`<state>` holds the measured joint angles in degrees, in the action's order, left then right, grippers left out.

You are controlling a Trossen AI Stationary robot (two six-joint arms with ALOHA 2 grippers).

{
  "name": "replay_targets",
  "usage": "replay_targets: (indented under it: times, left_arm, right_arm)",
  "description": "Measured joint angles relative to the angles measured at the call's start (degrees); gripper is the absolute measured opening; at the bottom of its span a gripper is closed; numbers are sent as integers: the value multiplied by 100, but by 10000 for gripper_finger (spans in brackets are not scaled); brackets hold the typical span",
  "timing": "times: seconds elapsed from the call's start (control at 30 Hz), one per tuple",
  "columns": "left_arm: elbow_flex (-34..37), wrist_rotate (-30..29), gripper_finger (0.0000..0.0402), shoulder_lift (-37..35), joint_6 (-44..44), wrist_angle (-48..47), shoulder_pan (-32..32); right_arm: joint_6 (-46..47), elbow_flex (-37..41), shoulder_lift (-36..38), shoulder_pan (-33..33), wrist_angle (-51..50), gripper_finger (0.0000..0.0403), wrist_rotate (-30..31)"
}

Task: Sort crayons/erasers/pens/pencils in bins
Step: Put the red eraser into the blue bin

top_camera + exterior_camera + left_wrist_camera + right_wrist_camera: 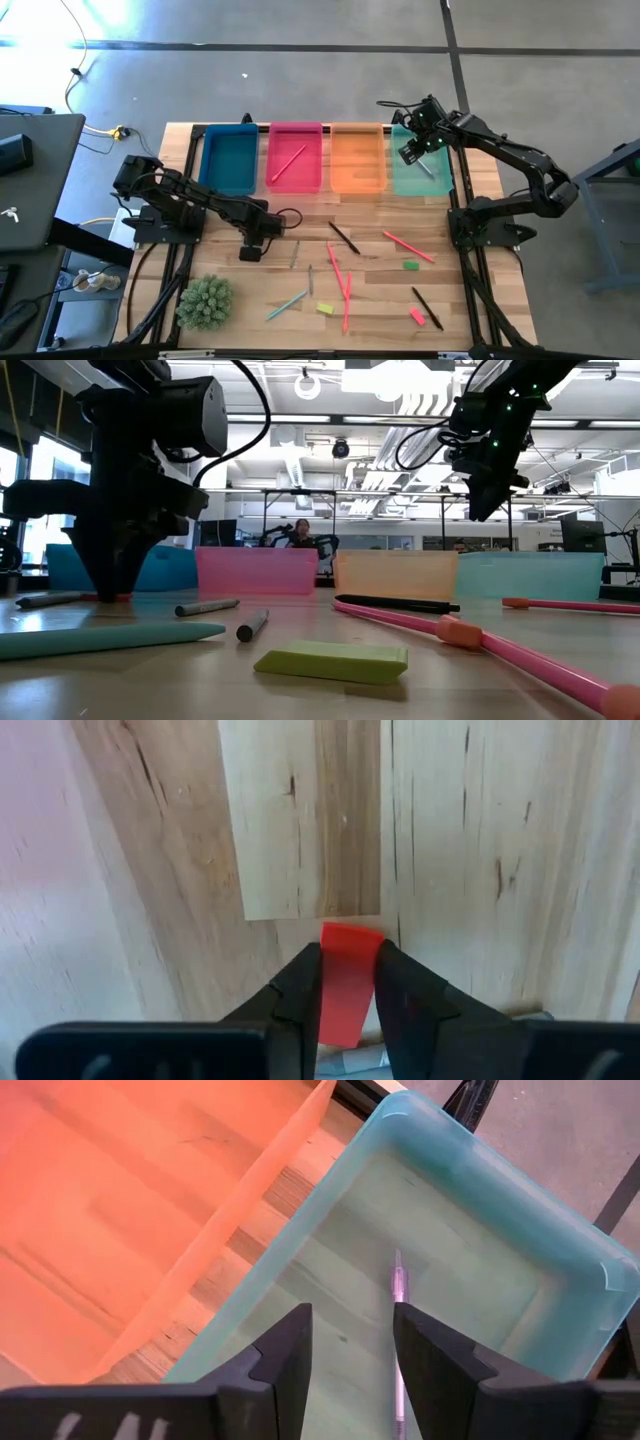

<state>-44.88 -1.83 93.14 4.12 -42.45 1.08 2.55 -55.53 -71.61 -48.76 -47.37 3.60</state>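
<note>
A red eraser (pixel 352 935) lies flat on the wooden table at the left, and my left gripper (pixel 250 246) is shut on it. My right gripper (pixel 414 150) hangs open above the teal bin (pixel 436 180), which holds a thin pen (pixel 398 1295). The bins stand in a row at the far edge: blue (pixel 230 160), pink (pixel 310 165) with a pink stick (pixel 288 162) inside, orange (pixel 358 160), teal. Pink sticks (pixel 408 247), dark sticks (pixel 343 237), grey crayons (pixel 295 255), and green (pixel 410 265), yellow (pixel 324 309) and pink (pixel 417 316) erasers lie loose on the table. My left gripper pinches the red eraser by its two long sides (pixel 328 982) between its two fingers (pixel 300 995). The fingers come from above, pointing down, and lie along the block's sides. The eraser rests flat on the table, one short end (pixel 352 928) sticking out past the fingertips.
A spiky green plant ball (pixel 205 302) sits at the near left corner. A teal stick (pixel 287 305) lies near the front. A laptop (pixel 30 180) stands off the table's left side. Bare wood lies between the bins and the loose sticks.
</note>
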Motion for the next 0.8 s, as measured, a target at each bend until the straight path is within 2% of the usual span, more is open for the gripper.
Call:
replay_targets:
  times: [0.27, 0.53, 0.8]
  left_arm:
    - [-208, -117, 69, -12, 162, -110, 2]
    - [-577, -1030, 65, -306, 552, 3, -54]
    - [-608, -1896, 63, -1291, 1023, -101, -535]
  right_arm:
    - [-2, 0, 0, 0, -1, 135, 0]
    - [-2, 0, 0, 3, -51, 135, -59]
    - [-2, 0, 0, 3, -156, 135, -61]
